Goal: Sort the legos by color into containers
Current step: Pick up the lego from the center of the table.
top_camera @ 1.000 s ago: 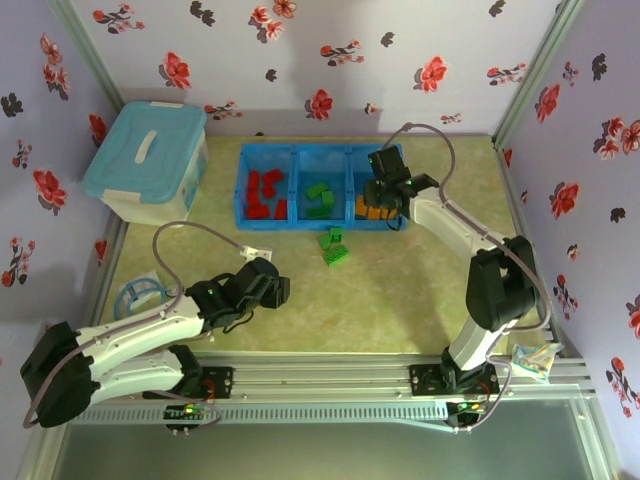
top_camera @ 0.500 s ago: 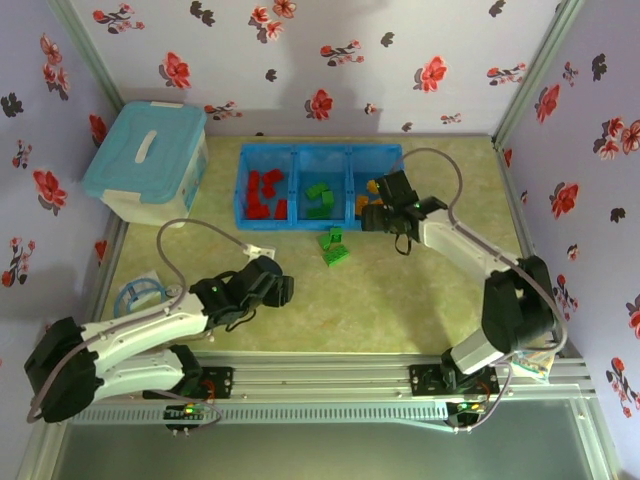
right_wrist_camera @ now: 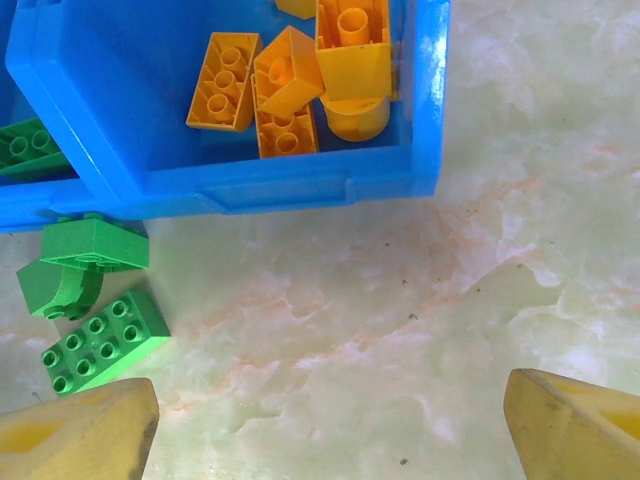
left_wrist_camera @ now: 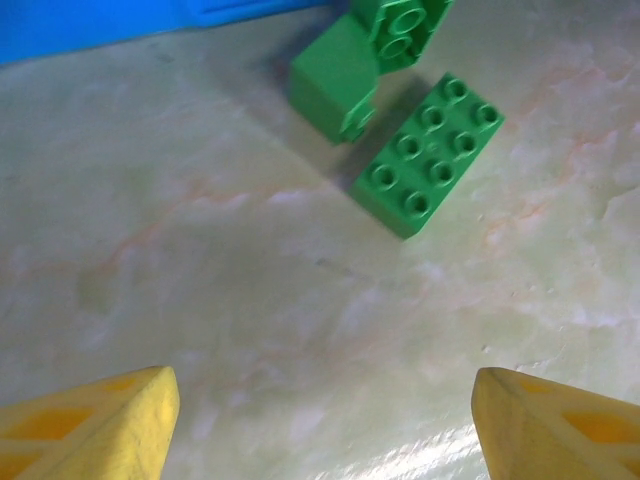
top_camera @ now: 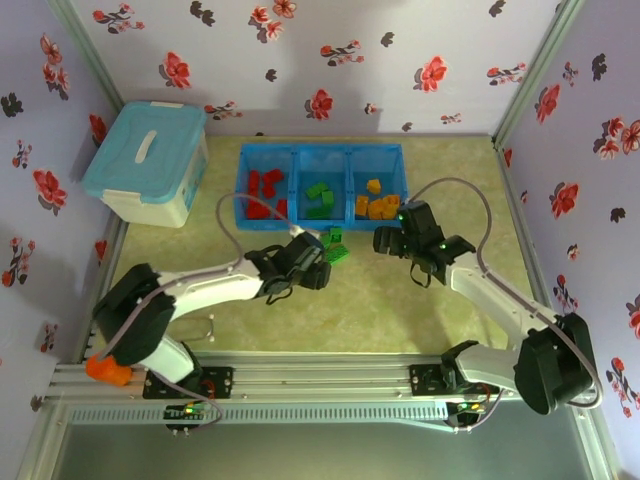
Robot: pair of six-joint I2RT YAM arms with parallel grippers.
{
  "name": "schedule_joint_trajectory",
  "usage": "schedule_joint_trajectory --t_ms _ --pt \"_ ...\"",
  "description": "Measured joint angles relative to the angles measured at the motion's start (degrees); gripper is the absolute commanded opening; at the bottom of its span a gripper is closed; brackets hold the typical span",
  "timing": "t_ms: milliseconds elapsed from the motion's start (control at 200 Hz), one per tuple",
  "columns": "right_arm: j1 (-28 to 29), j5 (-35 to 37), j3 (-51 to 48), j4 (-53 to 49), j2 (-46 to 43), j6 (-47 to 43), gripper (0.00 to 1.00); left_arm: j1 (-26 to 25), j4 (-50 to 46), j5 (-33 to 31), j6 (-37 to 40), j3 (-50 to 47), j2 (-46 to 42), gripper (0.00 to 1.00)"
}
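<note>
Green bricks [left_wrist_camera: 428, 170], 3, lie side by side on the table [left_wrist_camera: 250, 290] just in front of the blue tray [right_wrist_camera: 280, 187], outside its 3 compartments; red bricks [top_camera: 262, 192] sit in the left one, orange bricks [right_wrist_camera: 290, 90] in the right. Left gripper [left_wrist_camera: 320, 430] hovers near the 3 strays, jaws spread and empty; right gripper [right_wrist_camera: 330, 425], by the tray's right end, gapes empty.

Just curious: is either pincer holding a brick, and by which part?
Nothing is held: the left pincer and the right pincer are both open and empty.
</note>
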Motion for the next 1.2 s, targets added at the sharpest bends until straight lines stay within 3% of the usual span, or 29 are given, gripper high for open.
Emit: schedule_joint_trajectory --t_ms 260,735,930,1200 --pt "0.00 0.02 -3.74 0.46 -4.90 0.17 0.92 0.57 -0.50 2.08 4.81 11.47 12.55 0.78" --pt "-0.83 0.02 -5.81 0.68 -7.21 0.17 0.93 2.14 -3.69 4.37 9.22 20.24 22.80 0.76" --pt "-0.87 0.02 -6.19 0.87 -7.21 0.35 0.93 2.10 -4.59 4.98 9.64 21.33 23.89 0.66" --pt "-0.87 0.02 -6.56 0.92 -7.58 0.76 0.93 0.87 -4.98 5.46 9.40 21.31 23.89 0.43"
